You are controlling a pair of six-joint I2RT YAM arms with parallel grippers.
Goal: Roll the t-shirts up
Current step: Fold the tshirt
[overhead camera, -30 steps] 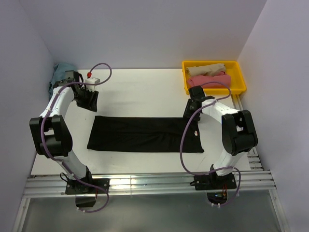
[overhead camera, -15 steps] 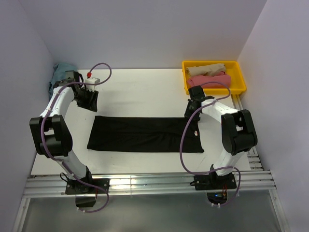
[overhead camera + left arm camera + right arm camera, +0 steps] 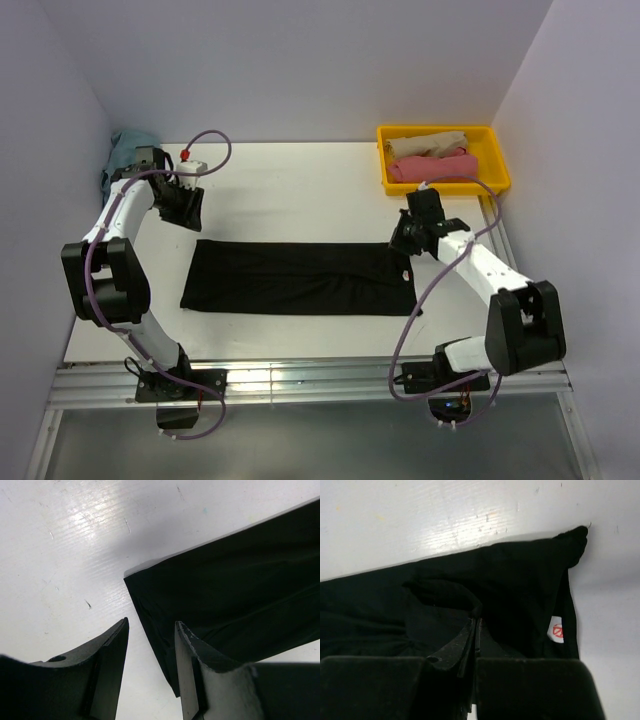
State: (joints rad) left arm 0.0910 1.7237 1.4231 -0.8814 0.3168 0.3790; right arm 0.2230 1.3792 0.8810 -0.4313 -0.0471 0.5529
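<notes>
A black t-shirt (image 3: 300,278), folded into a long strip, lies flat across the middle of the table. In the right wrist view its white neck label (image 3: 558,630) shows near the far right corner. My right gripper (image 3: 477,619) is shut on a raised fold of the black cloth (image 3: 445,592) at the shirt's right end, and from above it (image 3: 401,243) sits over that end's far edge. Just beyond the shirt's far left corner (image 3: 131,576) hangs my left gripper (image 3: 150,625), open with only table and cloth edge between the jaws. From above, the left gripper (image 3: 185,210) holds nothing.
A yellow bin (image 3: 497,166) at the back right holds a beige rolled shirt (image 3: 428,144) and a pink one (image 3: 430,166). A teal shirt (image 3: 124,150) is bunched in the back left corner. Purple walls close in on the left and right.
My right gripper closed on the shirt's right end, and the right arm's elbow swung out to the right. The left arm stayed put.
</notes>
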